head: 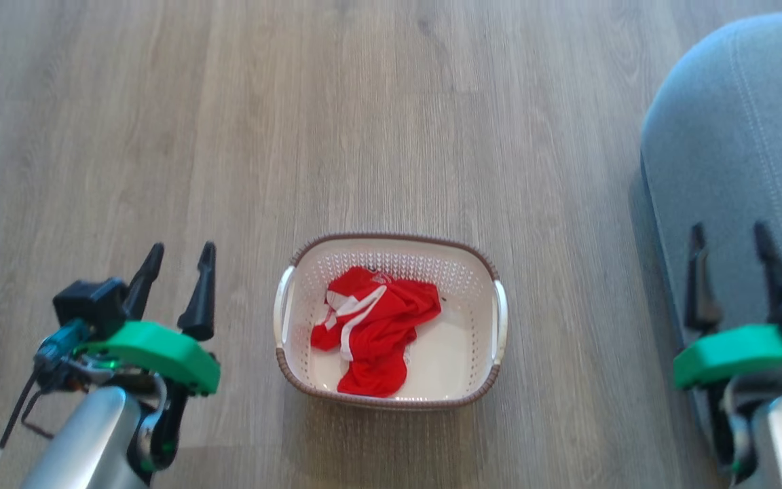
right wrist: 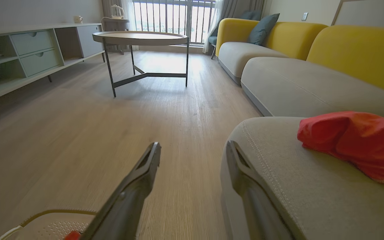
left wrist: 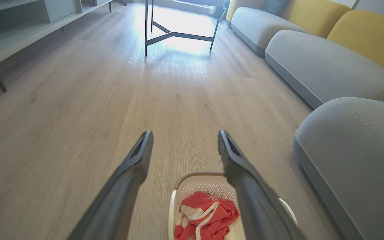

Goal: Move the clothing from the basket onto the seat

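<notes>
Cream perforated plastic basket (head: 391,261) on wood-plank floor (head: 160,136). Red fabric garment (head: 374,326) inside basket, toward its left side. Large grey upholstered seat cushion (head: 737,149) right of basket, apart. Second red fabric garment (right wrist: 355,143) on seat cushion. Left gripper (head: 182,247) left of basket; right gripper (head: 729,229) over seat cushion edge.

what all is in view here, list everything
basket: one, cream-white with brown rim, on the floor between the arms
clothing: one heap, red with white stripes, in the basket
red garment: one, lying on the seat
seat: one, grey, right of the basket
floor: pale wood planks
further cushions: two, grey, beyond the seat
sofa backs: two, yellow, behind the cushions
pillow: one, blue-grey, on the far sofa
coffee table: one, round top, dark legs, far across the floor
low cabinet: one, pale, far left
left pincer: dark fingers, open, left of the basket
right pincer: dark fingers, open, over the seat's edge
</notes>
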Controlling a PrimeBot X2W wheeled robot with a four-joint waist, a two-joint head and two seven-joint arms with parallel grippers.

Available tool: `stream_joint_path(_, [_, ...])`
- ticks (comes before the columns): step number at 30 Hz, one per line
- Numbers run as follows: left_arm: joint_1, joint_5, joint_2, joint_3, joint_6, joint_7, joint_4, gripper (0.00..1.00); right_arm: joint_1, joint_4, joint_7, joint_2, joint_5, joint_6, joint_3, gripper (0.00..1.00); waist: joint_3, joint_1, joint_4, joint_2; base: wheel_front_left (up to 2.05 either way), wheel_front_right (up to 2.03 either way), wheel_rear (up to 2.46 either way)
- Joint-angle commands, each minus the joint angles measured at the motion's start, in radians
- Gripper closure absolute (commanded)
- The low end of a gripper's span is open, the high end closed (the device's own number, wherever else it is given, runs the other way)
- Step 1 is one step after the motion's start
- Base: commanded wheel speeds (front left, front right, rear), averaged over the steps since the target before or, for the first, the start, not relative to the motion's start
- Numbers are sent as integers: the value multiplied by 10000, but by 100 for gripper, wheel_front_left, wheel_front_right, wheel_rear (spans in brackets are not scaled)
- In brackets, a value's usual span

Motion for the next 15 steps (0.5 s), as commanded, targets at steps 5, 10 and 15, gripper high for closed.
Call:
stream_joint_path(5, [186, 386, 162, 928, -120, -95, -141, 0, 494, 108, -384, 339, -382, 69, 569, 0, -361, 1, -3, -1, 0, 0, 0])
stream_joint_path(10, [462, 678, -34, 1331, -201, -96, -190, 0, 593, 466, -556, 570, -618, 69, 648, 0, -508, 1, -152, -1, 0, 0, 0])
stream_joint_path(15, [711, 898, -303, 1584, -305, -96, -278, 0, 543, 603, -617, 674, -708, 69, 632, 0, -575, 1, -235, -1, 0, 0, 0])
